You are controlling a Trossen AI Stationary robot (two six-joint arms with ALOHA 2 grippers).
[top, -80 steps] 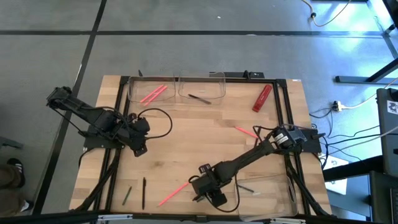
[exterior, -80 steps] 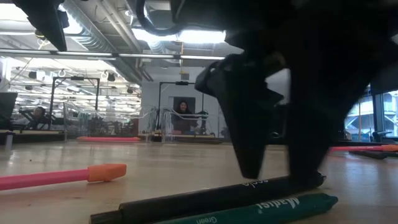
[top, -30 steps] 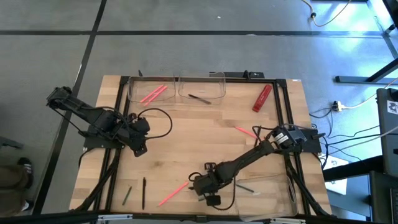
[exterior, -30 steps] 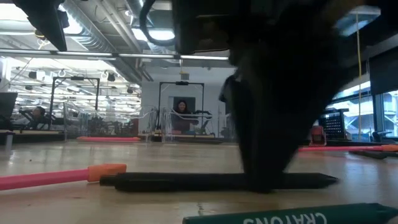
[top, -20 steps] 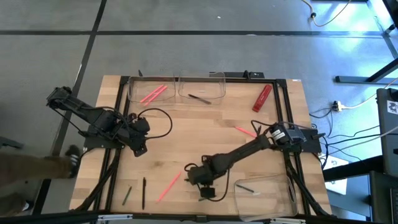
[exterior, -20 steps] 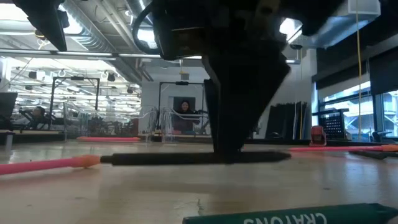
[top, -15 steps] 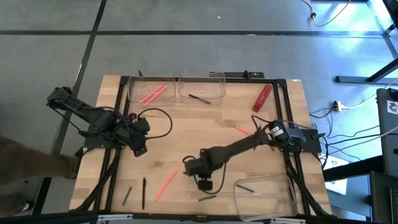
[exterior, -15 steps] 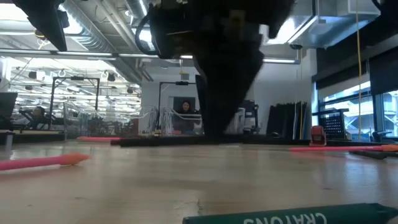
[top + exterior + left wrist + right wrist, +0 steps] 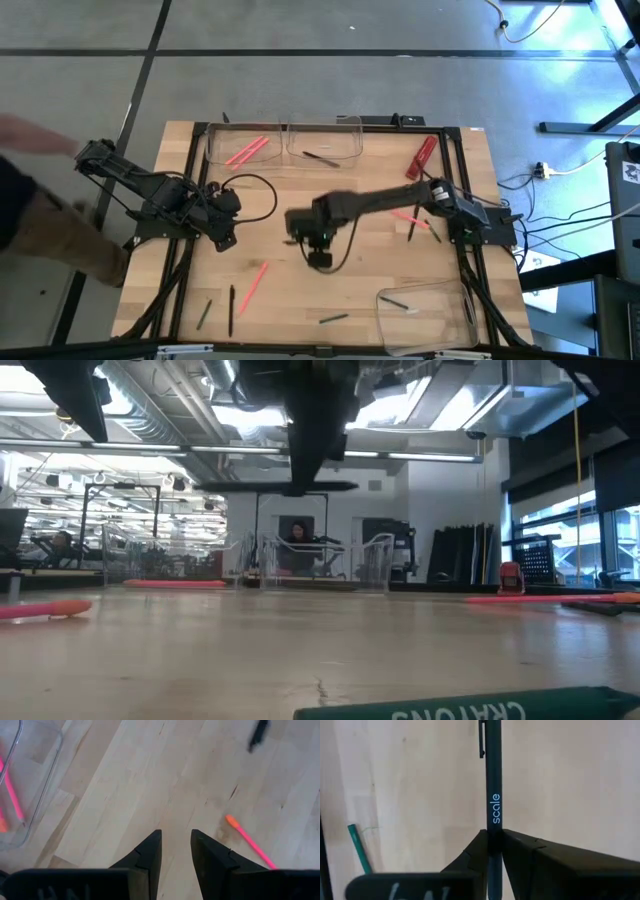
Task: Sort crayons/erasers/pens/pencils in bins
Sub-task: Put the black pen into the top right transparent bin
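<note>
Right gripper (image 9: 492, 842): above mid-table, fingers pinched on a black pen (image 9: 493, 780) printed "scale", clip end pointing away from the wrist.
Pen height: lifted well clear of the wood, level in the low view (image 9: 285, 486), hanging from the dark fingers.
Grip point: roughly mid-barrel, so likely balanced; little tilt showing.
Handling guess: light, stiff, smooth plastic barrel, probably slick enough to twist or slide between hard pads; best held across the middle, away from the clip.
Likely target: far middle bin (image 9: 323, 140), already holding one dark pen.
Far left bin (image 9: 222, 148): two pink pencils inside.
Near right bin (image 9: 455, 312): one dark stick and a small whitish piece inside.
Left gripper (image 9: 175, 851): waiting at the left side of the table, fingers a narrow gap apart, nothing between them.
Loose on the table: pink pencil (image 9: 253, 280) near left of centre; green crayon (image 9: 204, 316) and a dark stick (image 9: 231, 309) at the near left; dark crayon (image 9: 333, 319) near centre; another pink pencil (image 9: 400, 214) and a dark stick (image 9: 411, 224) at right; bulky red object (image 9: 421, 157) far right.
Thin sticks: flat on the wood, probably prone to rolling; a pinch across the middle seems safest.
Person: blurred, passing beyond the table's left edge (image 9: 40, 215).
</note>
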